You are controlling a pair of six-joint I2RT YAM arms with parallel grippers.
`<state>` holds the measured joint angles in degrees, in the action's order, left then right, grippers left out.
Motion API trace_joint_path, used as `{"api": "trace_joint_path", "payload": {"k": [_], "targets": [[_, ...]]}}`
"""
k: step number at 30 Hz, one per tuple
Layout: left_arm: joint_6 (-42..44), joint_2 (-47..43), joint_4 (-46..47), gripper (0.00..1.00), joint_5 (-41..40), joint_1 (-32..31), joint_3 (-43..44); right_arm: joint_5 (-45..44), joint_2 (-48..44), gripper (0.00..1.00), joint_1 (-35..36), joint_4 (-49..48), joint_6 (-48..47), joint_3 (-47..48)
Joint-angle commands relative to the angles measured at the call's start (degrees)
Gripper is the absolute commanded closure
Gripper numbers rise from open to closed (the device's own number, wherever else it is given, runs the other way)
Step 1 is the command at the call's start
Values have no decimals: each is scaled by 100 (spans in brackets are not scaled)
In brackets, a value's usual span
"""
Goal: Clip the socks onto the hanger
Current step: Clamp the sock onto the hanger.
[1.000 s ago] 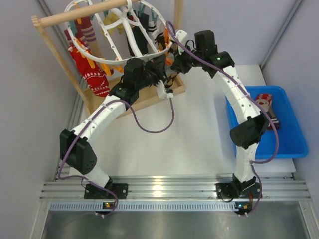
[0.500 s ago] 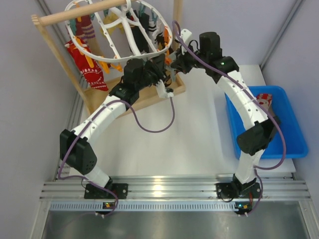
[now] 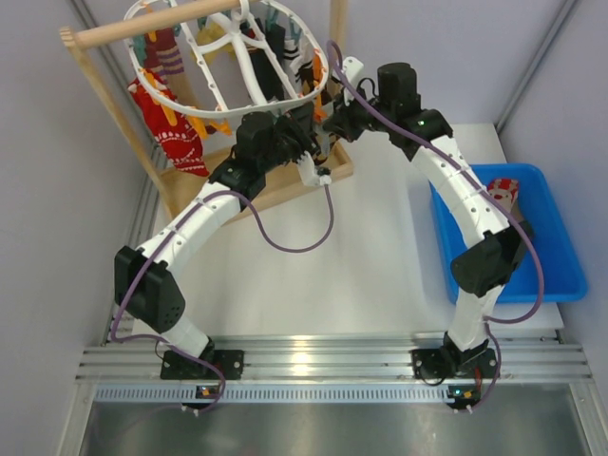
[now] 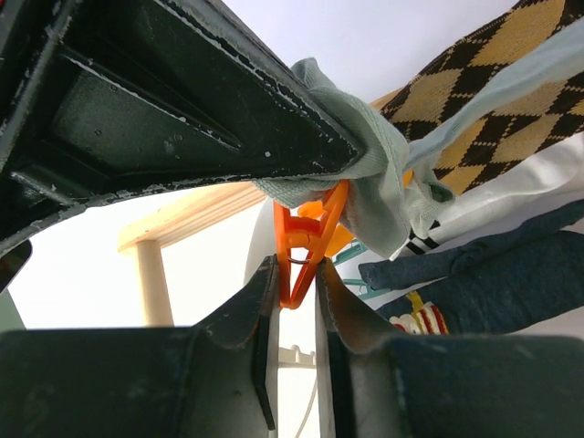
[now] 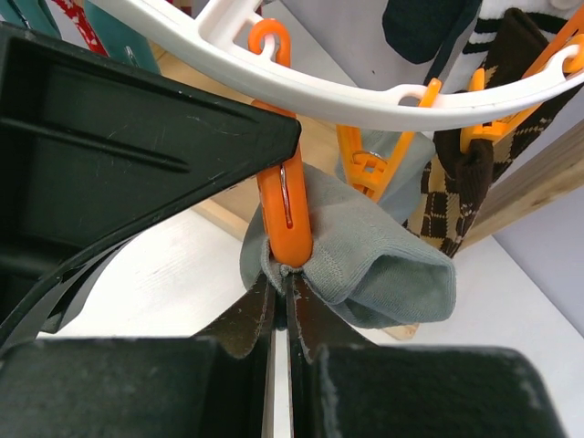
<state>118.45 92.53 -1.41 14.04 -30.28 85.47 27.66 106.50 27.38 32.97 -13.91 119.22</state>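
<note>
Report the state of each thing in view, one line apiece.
left hand, shut on the orange clip
right hand, shut on the grey sock
orange clip, hanging from the hanger, grey sock's edge between its tips
grey sock, bunched, pinched at its edge
argyle sock, clipped to the hanger, hanging
blue bin, holds a patterned sock

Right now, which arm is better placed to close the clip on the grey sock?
Left, probably. The left gripper pinches the orange clip beside the grey sock; the right gripper is shut on the sock's edge, holding it under the clip.
</note>
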Motion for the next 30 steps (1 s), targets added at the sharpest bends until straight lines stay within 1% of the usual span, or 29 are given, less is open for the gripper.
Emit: {"api": "trace_joint_path", "payload": {"k": [1, 3, 4, 5, 7, 9, 11, 13, 15, 16, 17, 24, 25, 27, 28, 30], "targets": [[3377, 406, -1653, 80, 1048, -329, -523, 143, -287, 100, 180, -537, 47, 128], [3377, 406, -1591, 77, 1065, -329, -549, 82, -288, 100, 180, -529, 20, 119], [3369, 397, -1564, 72, 1057, -329, -558, 64, -279, 100, 180, -529, 11, 110], [3377, 380, -1538, 69, 1057, -329, -584, 47, -270, 100, 189, -520, -23, 110], [3369, 353, -1442, 68, 1065, -320, -602, -6, -270, 100, 180, -529, -24, 110], [3342, 310, -1389, 64, 1074, -329, -637, -32, -270, 100, 163, -546, -41, 110], [3325, 266, -1292, 62, 1039, -329, -681, -68, -244, 100, 154, -564, -59, 110], [3290, 222, -1239, 56, 1030, -329, -716, -103, -244, 100, 145, -599, -68, 110], [3254, 134, -1072, 47, 995, -329, -812, -129, -244, 100, 119, -608, -85, 119], [3263, 55, -1028, 46, 969, -320, -848, -155, -244, 100, 119, -608, -94, 119], [3254, 11, -976, 42, 943, -320, -909, -173, -252, 100, 93, -608, -112, 119], [3035, -657, -958, 37, 907, -320, -1375, -261, -305, 100, -188, -906, 29, -65], [3017, -727, -949, 26, 838, -320, -1419, -261, -314, 100, -215, -950, 64, -83], [2886, -929, -914, 25, 767, -320, -1559, -261, -305, 100, -303, -1047, 99, -74], [2842, -1060, -844, 3, 723, -320, -1603, -270, -305, 100, -312, -1073, 108, -74], [2640, -1175, -651, 2, 626, -329, -1744, -261, -305, 100, -356, -1135, 108, -74]]}}
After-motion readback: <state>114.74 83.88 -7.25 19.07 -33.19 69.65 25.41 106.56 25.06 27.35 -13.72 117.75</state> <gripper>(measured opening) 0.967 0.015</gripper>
